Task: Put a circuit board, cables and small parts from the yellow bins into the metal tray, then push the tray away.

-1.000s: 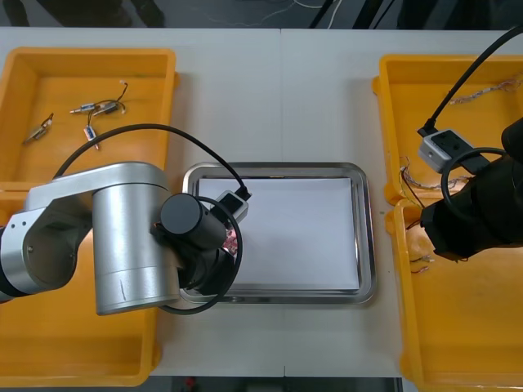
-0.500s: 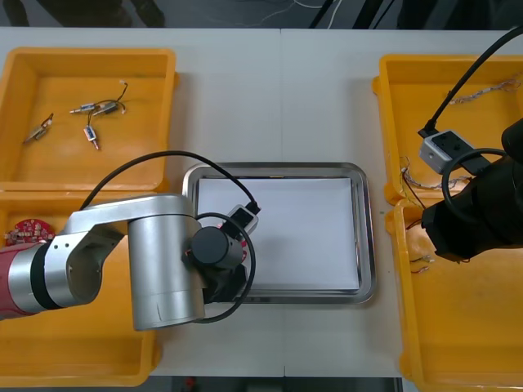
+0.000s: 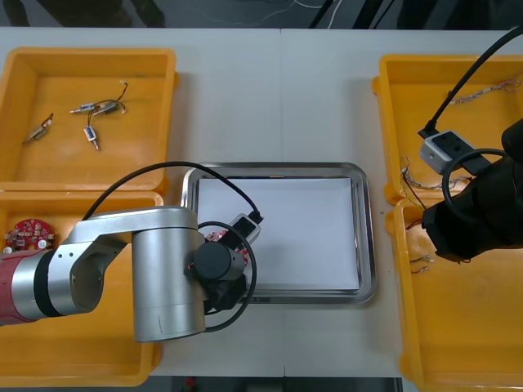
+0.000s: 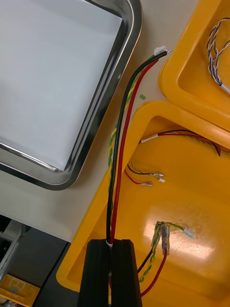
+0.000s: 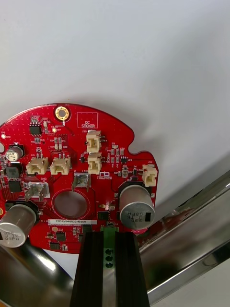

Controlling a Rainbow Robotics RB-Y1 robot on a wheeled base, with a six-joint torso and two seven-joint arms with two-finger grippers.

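Left wrist view tells it best: the left gripper (image 5: 109, 235) is clamped on the near edge of a round red circuit board (image 5: 76, 177) studded with pale connectors and silver capacitors. The board now lies out over the white inside of the shiny metal tray (image 5: 191, 252), just past its curved rim. From the front view, the left arm has come down a little over the last second. Its wrist has shifted only slightly sideways by the tray's near-left corner and settled there, and only a sliver of red shows beside it. I cannot tell whether the board is resting on the white floor or is a touch above it. My guess is the carry is over, and what remains of this step is to let go and lift clear. The right gripper (image 4: 110, 244) has not budged in that time. It hangs over the near yellow plastic bin (image 4: 191, 216) on the right, fingers pinched together on a black, red and yellow cable (image 4: 122, 144). The cable trails out over the bin's rim toward the tray's edge, its plug end sticking out in the air. That looks like the next thing to go in. A second red circuit board (image 3: 29, 235) sits in the near left bin (image 3: 82, 359).
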